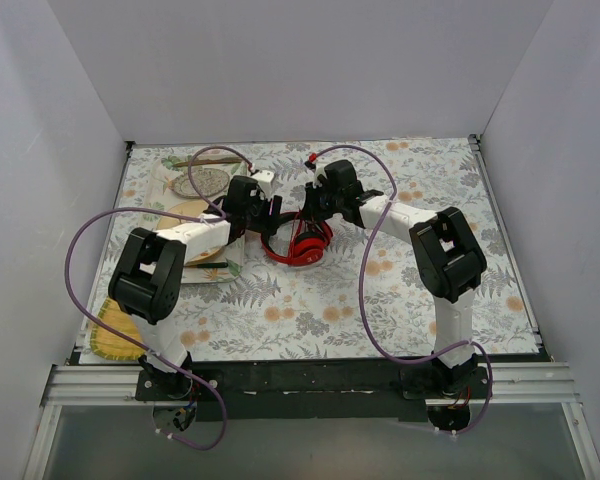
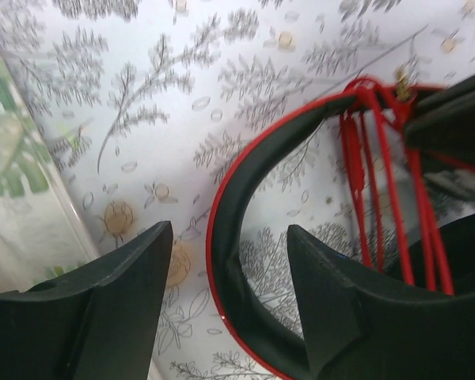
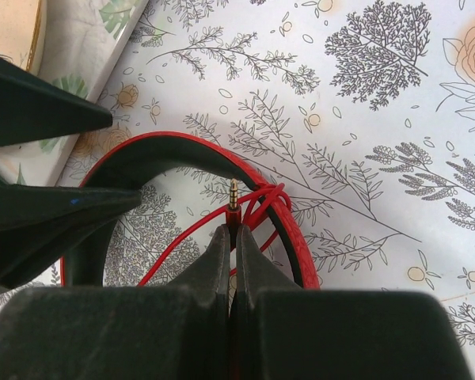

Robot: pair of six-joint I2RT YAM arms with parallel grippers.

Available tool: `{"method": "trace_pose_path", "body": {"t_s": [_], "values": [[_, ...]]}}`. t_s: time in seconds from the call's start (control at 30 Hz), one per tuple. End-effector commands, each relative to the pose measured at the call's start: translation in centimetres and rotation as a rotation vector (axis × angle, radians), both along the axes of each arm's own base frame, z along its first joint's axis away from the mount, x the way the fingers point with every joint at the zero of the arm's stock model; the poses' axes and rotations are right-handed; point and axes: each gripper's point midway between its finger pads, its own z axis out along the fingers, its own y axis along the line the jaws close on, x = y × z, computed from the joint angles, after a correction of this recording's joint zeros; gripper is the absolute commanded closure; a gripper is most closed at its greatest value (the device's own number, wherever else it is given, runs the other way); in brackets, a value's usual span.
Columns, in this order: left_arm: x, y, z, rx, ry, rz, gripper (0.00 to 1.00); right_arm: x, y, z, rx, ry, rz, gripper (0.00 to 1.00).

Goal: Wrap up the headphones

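Note:
The red headphones (image 1: 302, 246) lie on the floral table cover at mid-table, earcups toward the near side. My left gripper (image 1: 268, 214) is open; in the left wrist view its jaws (image 2: 228, 237) straddle the black-and-red headband (image 2: 226, 214) without closing on it. My right gripper (image 1: 315, 205) is shut on the red plug (image 3: 234, 212) of the thin red cable, gold tip sticking out above the fingertips. Cable strands (image 3: 271, 198) loop over the headband (image 3: 190, 152); they also show in the left wrist view (image 2: 380, 182).
A leafy placemat with plates (image 1: 193, 190) lies at the left, its edge close to the left gripper (image 3: 79, 79). A yellow woven mat (image 1: 110, 338) sits at the near left corner. White walls enclose the table on three sides.

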Motion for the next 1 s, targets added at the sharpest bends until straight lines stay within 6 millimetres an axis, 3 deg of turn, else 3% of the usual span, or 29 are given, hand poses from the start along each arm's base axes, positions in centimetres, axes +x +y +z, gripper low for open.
{"method": "trace_pose_path", "body": {"t_s": [0.0,0.1,0.17,0.23,0.43,0.57,0.67,0.8,0.9,0.97], "values": [[1.1,-1.5,6.0,-0.077,-0.107,-0.049,0.41,0.4,0.1,0.3,-0.011,-0.011,0.008,0.99],[0.7,-2.4,6.5,-0.126,-0.085,-0.08,0.47,0.0,0.3,0.1,0.001,0.001,0.015,0.99],[0.0,-3.9,6.5,-0.178,-0.043,-0.142,0.56,-0.2,0.8,0.4,0.036,0.006,0.033,0.99],[-1.2,-5.0,5.1,-0.222,0.042,-0.193,0.6,-0.3,1.1,0.5,0.061,0.014,0.032,0.99],[-1.1,-6.6,3.3,-0.269,0.134,-0.22,0.56,-0.4,1.4,0.5,0.089,0.036,0.026,0.99],[-1.4,-7.4,3.9,-0.302,0.139,-0.267,0.56,-0.4,1.5,0.9,0.097,0.028,0.021,0.99],[-1.6,-7.6,3.2,-0.293,0.151,-0.274,0.58,-0.4,1.5,0.9,0.106,0.032,0.02,0.99],[-1.6,-7.3,1.7,-0.266,0.178,-0.264,0.79,-0.5,1.6,1.2,0.113,0.03,0.022,0.99],[-1.8,-7.5,1.9,-0.279,0.184,-0.269,0.99,-0.2,1.1,1.3,0.085,0.011,0.012,0.99],[-1.7,-7.3,2.2,-0.271,0.172,-0.258,1.0,-0.4,0.6,0.8,0.045,0.019,0.013,0.99]]}}
